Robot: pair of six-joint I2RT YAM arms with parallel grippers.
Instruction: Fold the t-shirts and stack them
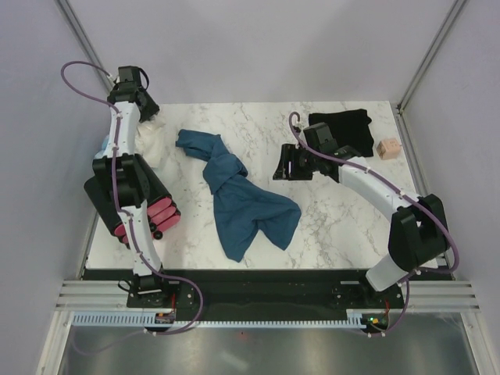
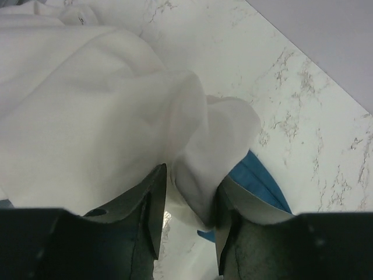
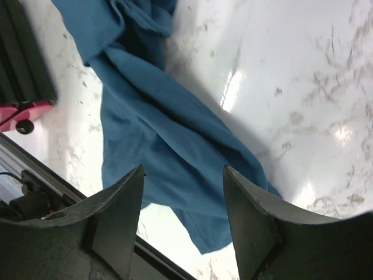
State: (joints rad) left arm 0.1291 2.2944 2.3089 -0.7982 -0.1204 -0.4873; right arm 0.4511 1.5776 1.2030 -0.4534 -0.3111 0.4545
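- My left fingers (image 2: 140, 233) are parted, and a fold of the white cloth (image 2: 87, 116) sits between them. I can see a bit of counter (image 1: 344, 226) between the fold and one finger, so I think the fold is loose, not pinched.
- The white cloth lies just left of the blue t-shirt (image 1: 242, 203), by its far end. If the fold sticks to a finger when I lift, it could drag onto the blue t-shirt and get mixed in.
- My right fingers (image 3: 116, 221) are partly open and hold nothing. They hang just right of the blue t-shirt, above the counter.
- The blue t-shirt lies in the middle of the counter, bunched up and twisted. If I pinch a thick lump, I may catch two layers at once, and then it will not spread flat.
- If I go down too far, the fingers could scrape the hard counter.
- The near end of the blue t-shirt is close to the counter's front edge. A pull that way could slide it off.
- The black t-shirt (image 1: 344, 129) is well apart from the blue t-shirt, far and to the right. A small wooden cube (image 1: 387, 148) sits just beside it, and I could knock it.
- If both arms reach for the blue t-shirt, they could bump.
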